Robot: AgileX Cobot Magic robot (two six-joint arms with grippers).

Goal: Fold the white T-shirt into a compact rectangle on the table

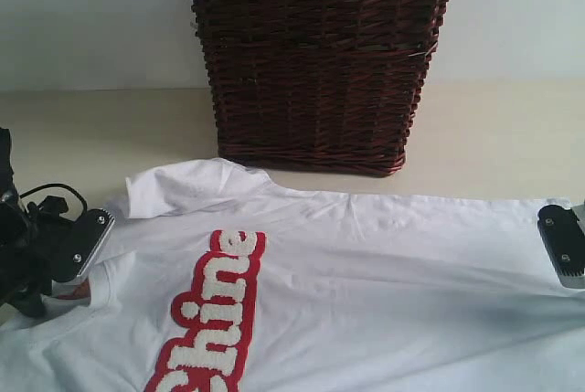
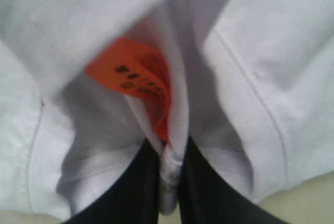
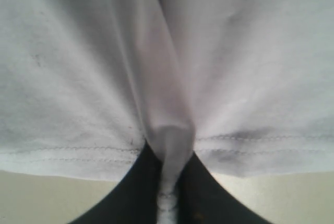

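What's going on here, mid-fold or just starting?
Both arms grip the white T-shirt, which lies spread on the table in front of a wicker basket. The left gripper is pinched shut on fabric by the orange neck label. The right gripper is pinched shut on the stitched hem. No finished fold shows yet.

A dark wicker basket (image 1: 315, 63) stands at the back of the tabletop (image 1: 494, 136), just behind the T-shirt (image 1: 384, 255), and blocks the middle. On either side of it, bare tabletop runs back to the wall (image 1: 82, 17). The spread T-shirt covers the near part.
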